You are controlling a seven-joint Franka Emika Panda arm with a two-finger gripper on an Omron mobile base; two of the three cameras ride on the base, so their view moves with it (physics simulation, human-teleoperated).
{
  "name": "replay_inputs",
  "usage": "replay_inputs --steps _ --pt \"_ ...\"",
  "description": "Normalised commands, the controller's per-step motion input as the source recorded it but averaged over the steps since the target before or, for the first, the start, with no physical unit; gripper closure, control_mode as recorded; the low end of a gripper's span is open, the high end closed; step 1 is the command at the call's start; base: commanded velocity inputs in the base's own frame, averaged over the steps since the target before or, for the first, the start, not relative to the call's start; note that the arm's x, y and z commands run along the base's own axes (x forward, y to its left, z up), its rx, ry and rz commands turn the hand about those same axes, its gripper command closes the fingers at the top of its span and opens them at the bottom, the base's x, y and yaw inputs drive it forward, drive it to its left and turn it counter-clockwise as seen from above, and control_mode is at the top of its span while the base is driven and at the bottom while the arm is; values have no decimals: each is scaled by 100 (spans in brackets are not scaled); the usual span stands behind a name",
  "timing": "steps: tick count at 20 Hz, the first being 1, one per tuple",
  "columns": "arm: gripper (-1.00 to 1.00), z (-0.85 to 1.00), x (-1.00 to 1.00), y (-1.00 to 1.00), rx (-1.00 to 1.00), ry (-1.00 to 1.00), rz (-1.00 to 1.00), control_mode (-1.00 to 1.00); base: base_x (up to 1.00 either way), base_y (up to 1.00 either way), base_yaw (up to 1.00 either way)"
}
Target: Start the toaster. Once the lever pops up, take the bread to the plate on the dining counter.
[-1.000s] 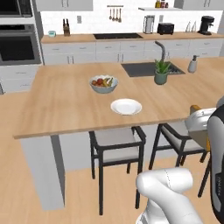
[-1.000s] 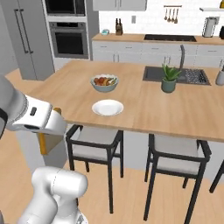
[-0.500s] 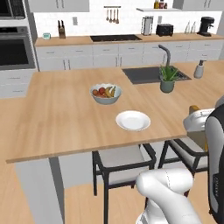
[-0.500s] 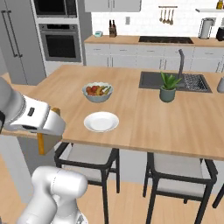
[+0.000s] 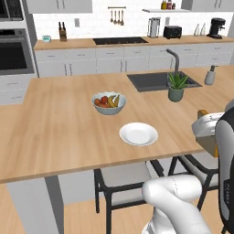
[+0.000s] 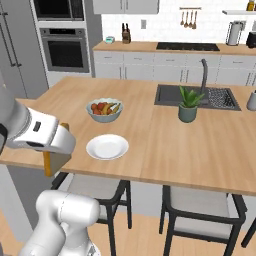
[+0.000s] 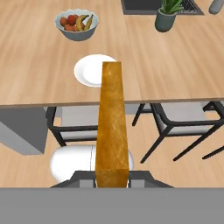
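My gripper (image 7: 112, 176) is shut on the bread (image 7: 112, 122), a tan slice with a brown crust that the hand view shows edge-on. The slice hangs off the near edge of the dining counter (image 5: 64, 123), above the chairs. The white plate (image 7: 92, 70) lies beyond the bread on the wood top, a little in from the edge. From the left base camera the gripper (image 5: 208, 137) and bread (image 5: 210, 145) are right of the plate (image 5: 138, 134). From the right base camera the gripper (image 6: 54, 152) and bread (image 6: 55, 162) are left of the plate (image 6: 107, 146). The black toaster (image 5: 172, 31) stands on the back counter.
A bowl of fruit (image 5: 109, 103) sits just behind the plate, and a potted plant (image 5: 176, 87) stands by the sink (image 5: 160, 80). Two black chairs (image 7: 175, 120) are tucked under the counter's near edge. A coffee machine (image 5: 216, 27) is at the far right of the back counter.
The whole picture has shifted and the island has drawn closer, so the base has driven. The gripper stays shut on the bread in the same pose.
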Motion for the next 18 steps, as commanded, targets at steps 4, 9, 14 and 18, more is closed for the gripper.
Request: replay_inputs --steps 4,9,14,18 --pt "100 0 0 0 0 0 0 100 10 0 0" --pt "100 0 0 0 0 0 0 100 1 0 0" --pt "100 0 3 0 0 0 0 -100 1 0 0" --pt "100 -1 40 35 0 0 0 -100 0 0 0"
